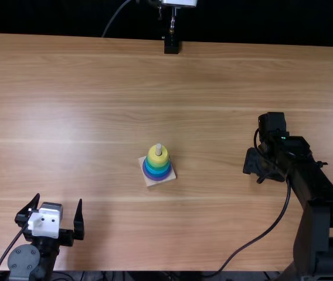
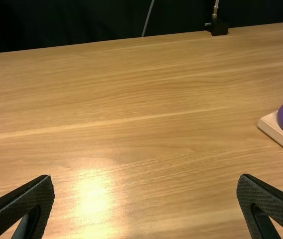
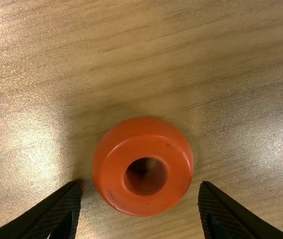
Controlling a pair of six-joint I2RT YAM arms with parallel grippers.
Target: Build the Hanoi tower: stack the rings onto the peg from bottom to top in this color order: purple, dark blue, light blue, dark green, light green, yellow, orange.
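In the top view my left gripper (image 1: 59,212) stands open at the lower left, away from the tower; in the left wrist view the same gripper (image 2: 145,186) has nothing between its fingers. My right gripper (image 1: 259,170) is low over the table, right of the tower. The orange ring (image 3: 142,167) lies flat between the open fingers of my right gripper (image 3: 140,186), near their tips. On the wooden base (image 1: 163,178) the peg (image 1: 159,150) carries the yellow ring (image 1: 157,157) on top, blue rings under it and the purple ring (image 1: 156,178) lowest.
A black stand (image 1: 171,44) is at the table's far edge. A black cable (image 1: 266,232) curves from the right arm to the near edge, right of the tower. Bare table (image 1: 96,117) spreads left of and behind the tower.
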